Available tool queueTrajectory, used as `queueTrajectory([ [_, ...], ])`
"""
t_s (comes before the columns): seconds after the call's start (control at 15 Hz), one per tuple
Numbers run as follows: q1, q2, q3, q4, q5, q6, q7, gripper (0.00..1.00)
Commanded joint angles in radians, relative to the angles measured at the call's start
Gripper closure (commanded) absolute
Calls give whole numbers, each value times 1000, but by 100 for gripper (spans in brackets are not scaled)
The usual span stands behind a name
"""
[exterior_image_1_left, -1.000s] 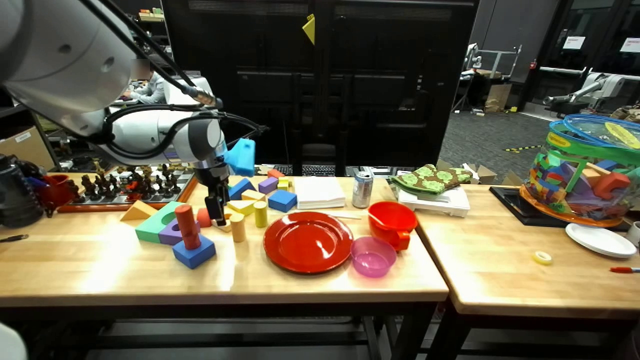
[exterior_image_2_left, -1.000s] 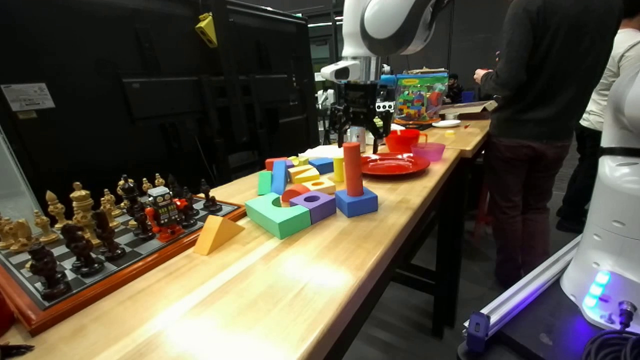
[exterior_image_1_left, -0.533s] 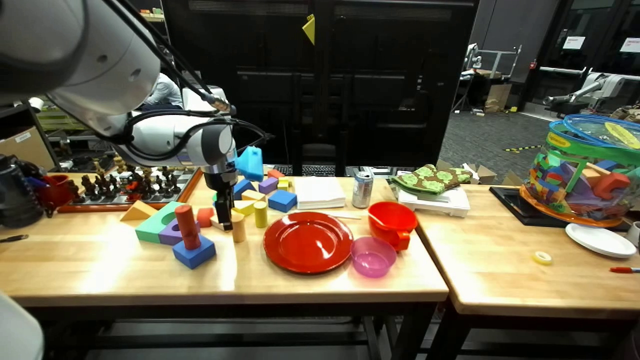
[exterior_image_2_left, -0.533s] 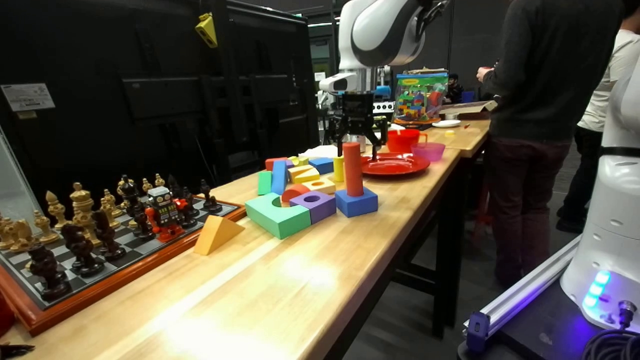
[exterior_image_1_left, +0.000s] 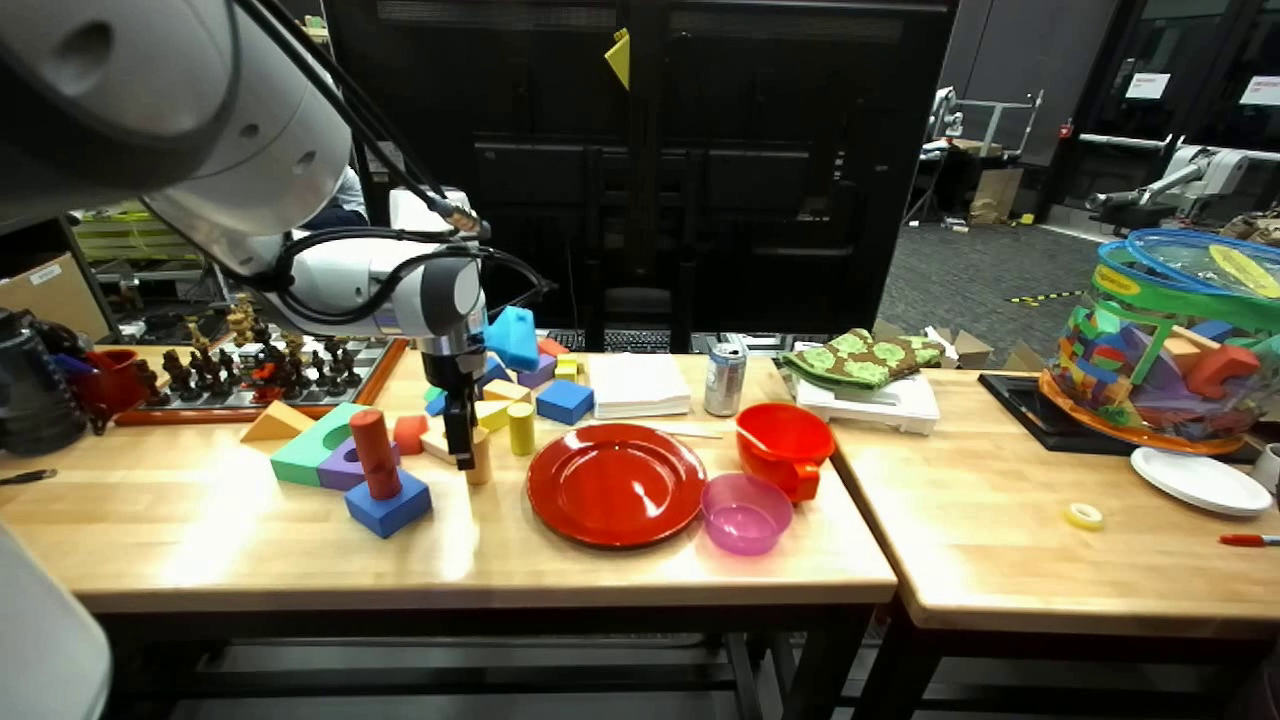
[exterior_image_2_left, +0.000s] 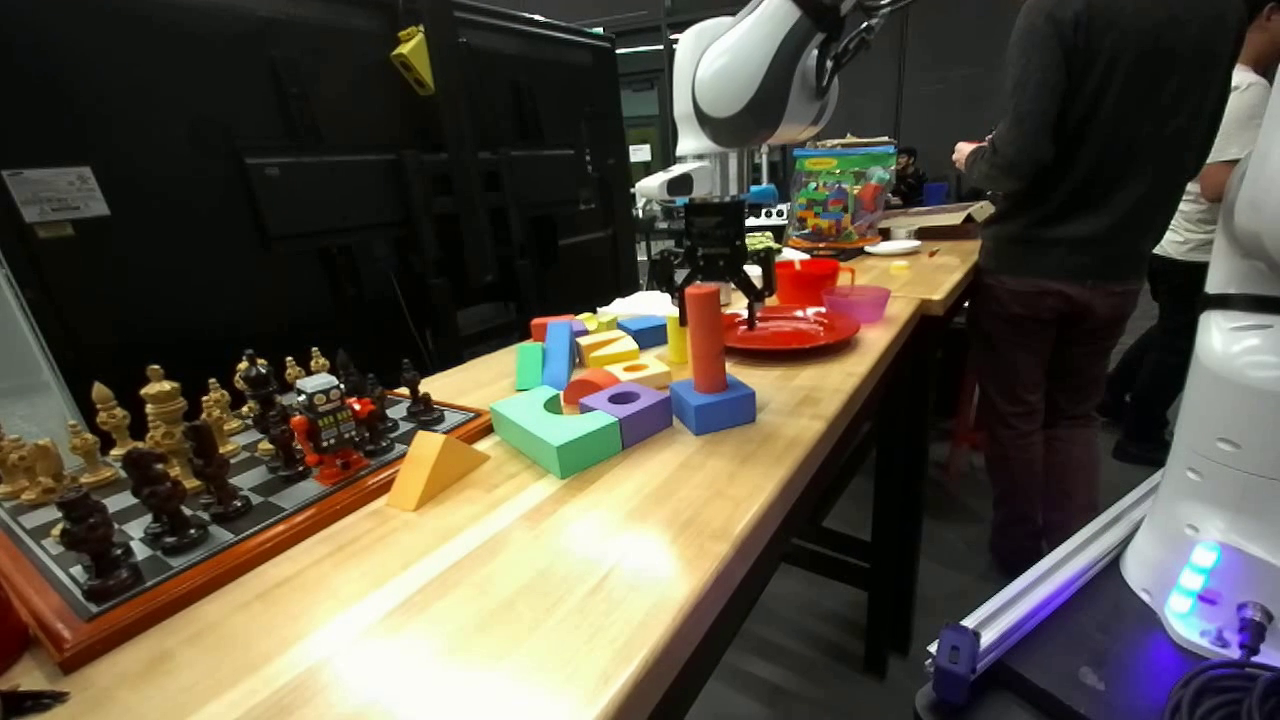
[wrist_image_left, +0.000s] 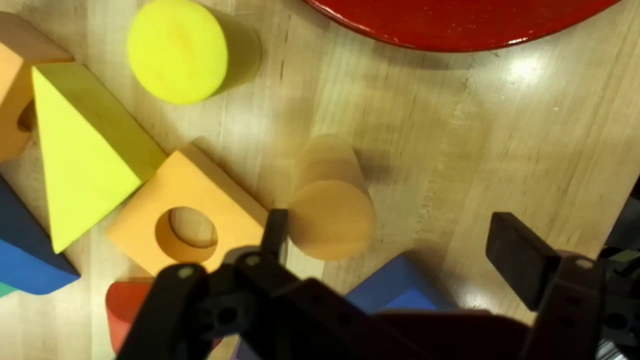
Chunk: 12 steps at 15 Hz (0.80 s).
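My gripper (wrist_image_left: 390, 225) stands open low over the table, its fingers wide apart in the wrist view. An upright tan cylinder (wrist_image_left: 332, 220) lies between them, close beside the left finger (wrist_image_left: 275, 232); whether they touch I cannot tell. The right finger (wrist_image_left: 520, 260) is well away from it. Left of the cylinder are an orange block with a round hole (wrist_image_left: 135, 230), a yellow wedge (wrist_image_left: 80, 165) and a yellow cylinder (wrist_image_left: 177, 52). Near the gripper in both exterior views, a red cylinder (exterior_image_2_left: 706, 345) stands on a blue block (exterior_image_2_left: 713, 405), partly hiding the fingers in one of them.
A red plate (exterior_image_1_left: 617, 490), a pink bowl (exterior_image_1_left: 746, 515), a red cup (exterior_image_1_left: 785, 450) and a can (exterior_image_1_left: 725, 380) stand to the right. Green (exterior_image_1_left: 310, 450) and purple (exterior_image_2_left: 635, 410) blocks lie near the red cylinder. A chessboard (exterior_image_1_left: 383, 375) with pieces is at the left.
My gripper has come down and shifted toward the tan cylinder, rightward in an exterior view. Its jaws have stayed open. The blocks look unmoved.
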Motion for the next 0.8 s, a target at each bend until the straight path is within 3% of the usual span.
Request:
queueTrajectory([
  [0.0, -30, 29, 24, 38, 22, -35, -42, 0],
  [0.4, -48, 64, 43, 78, 12, -65, -41, 0],
  [0.53, -51, 75, 50, 95, 9, -74, -38, 11],
  [0.6, -52, 79, 52, 103, 9, -81, -38, 32],
  [0.73, -55, 86, 58, 117, 6, -91, -38, 37],
])
